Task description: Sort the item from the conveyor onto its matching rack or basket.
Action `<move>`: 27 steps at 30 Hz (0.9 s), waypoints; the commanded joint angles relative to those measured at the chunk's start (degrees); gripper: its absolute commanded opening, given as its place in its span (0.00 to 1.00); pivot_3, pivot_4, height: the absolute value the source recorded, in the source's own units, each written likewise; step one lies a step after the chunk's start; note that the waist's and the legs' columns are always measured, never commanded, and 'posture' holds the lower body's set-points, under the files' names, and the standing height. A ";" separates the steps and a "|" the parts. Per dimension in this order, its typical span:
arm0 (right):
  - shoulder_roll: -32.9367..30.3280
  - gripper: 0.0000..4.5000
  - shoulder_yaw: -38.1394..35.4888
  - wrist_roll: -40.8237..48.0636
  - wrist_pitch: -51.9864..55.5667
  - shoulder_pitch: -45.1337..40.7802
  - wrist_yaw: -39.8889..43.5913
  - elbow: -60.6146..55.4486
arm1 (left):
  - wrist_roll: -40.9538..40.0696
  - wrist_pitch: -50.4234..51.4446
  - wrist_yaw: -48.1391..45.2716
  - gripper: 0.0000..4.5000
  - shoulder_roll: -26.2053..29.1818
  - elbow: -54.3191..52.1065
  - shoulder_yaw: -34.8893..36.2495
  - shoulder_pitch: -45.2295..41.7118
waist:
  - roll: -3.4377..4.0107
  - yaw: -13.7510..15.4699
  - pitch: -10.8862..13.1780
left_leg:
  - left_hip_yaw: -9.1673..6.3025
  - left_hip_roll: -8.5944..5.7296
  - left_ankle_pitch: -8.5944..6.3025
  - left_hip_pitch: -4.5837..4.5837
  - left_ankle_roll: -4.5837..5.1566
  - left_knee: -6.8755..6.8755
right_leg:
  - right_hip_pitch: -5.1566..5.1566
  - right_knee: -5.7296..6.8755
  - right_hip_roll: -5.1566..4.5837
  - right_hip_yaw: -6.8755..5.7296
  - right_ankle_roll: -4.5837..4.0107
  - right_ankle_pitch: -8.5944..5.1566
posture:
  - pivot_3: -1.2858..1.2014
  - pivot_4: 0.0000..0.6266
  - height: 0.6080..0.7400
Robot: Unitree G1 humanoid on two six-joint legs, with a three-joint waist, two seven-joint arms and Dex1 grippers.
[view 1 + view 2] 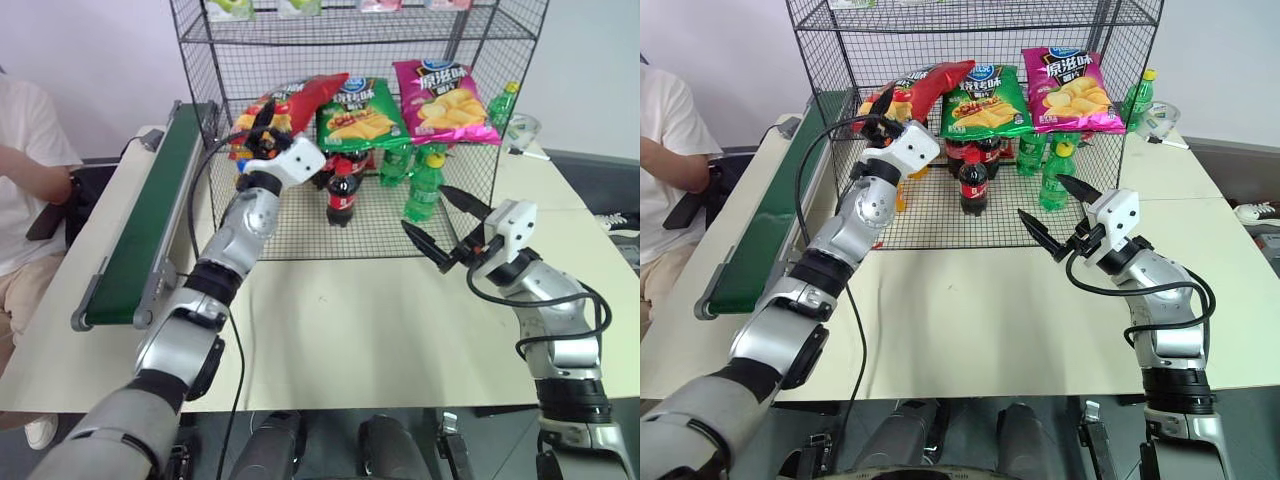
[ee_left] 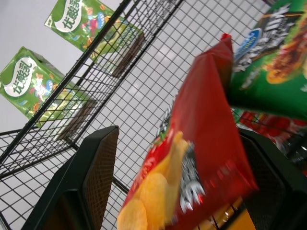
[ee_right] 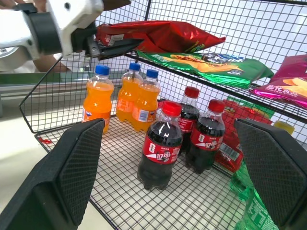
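Red bag on the shelf, both pincers spread.

I see the red crinkly chip bag [image 3: 158, 34] lying on a middle grid shelf of the tall dark-grey wire-mesh rack [image 1: 470, 50], one corner overlapping the green chip bag [image 1: 362, 112], with the magenta-pink chip bag [image 1: 442, 100] beyond. My left gripper [image 3: 112, 47] sits right at the red bag's end, fingers parted either side of it, not clamped. My right gripper [image 1: 440, 222] hovers released over the white table [image 1: 350, 340], facing the cola bottles [image 3: 160, 148]. The long dark green conveyor belt [image 1: 150, 215] runs along my left.

Cream table [image 1: 330, 340] (bare near edge) against pale wall [image 1: 90, 50].
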 commanded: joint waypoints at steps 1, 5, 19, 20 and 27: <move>0.17 1.00 -0.57 1.04 -0.79 -0.15 0.14 -2.10 | -0.17 -0.63 -1.56 0.80 1.46 -5.86 0.75 2.33 | 0.01 -0.06 0.00 | 0.00 0.00 0.00 0.00 0.00 -0.01 | 0.00 0.00 0.00 0.01 0.00 0.00 | 0.52 0.24 1.00; 0.31 1.00 -0.41 0.83 -1.06 -0.21 0.29 -1.79 | -3.26 -3.09 -3.72 0.80 2.10 -13.63 2.68 6.63 | 0.01 0.02 0.00 | 0.00 0.00 0.01 0.00 -0.01 0.00 | -0.01 0.00 -0.01 0.01 0.00 0.00 | 0.52 0.24 1.00; 0.30 1.00 -0.40 0.32 -1.56 0.07 1.11 -1.48 | -15.93 -9.15 -14.06 0.80 2.13 -29.41 8.56 19.70 | 0.03 0.05 -0.02 | 0.00 0.01 0.00 0.01 -0.01 0.03 | 0.03 -0.01 -0.03 0.01 -0.01 0.00 | 0.52 0.24 1.00; 0.31 1.00 -0.41 0.30 -1.59 0.07 1.15 -1.45 | -17.52 -9.77 -15.53 0.80 1.94 -30.35 8.52 20.75 | 0.04 0.06 -0.02 | 0.00 0.01 0.00 0.01 0.00 0.02 | 0.03 -0.02 -0.04 0.01 -0.01 0.00 | 0.52 0.24 1.00; 0.40 1.00 -0.47 0.19 -1.76 0.16 1.09 -1.49 | -40.87 3.25 -24.81 0.80 -4.71 -34.61 15.03 27.17 | 0.05 0.01 -0.03 | -0.02 0.01 -0.01 0.02 0.02 0.03 | 0.07 -0.04 -0.15 0.00 -0.02 0.00 | 0.52 0.24 1.00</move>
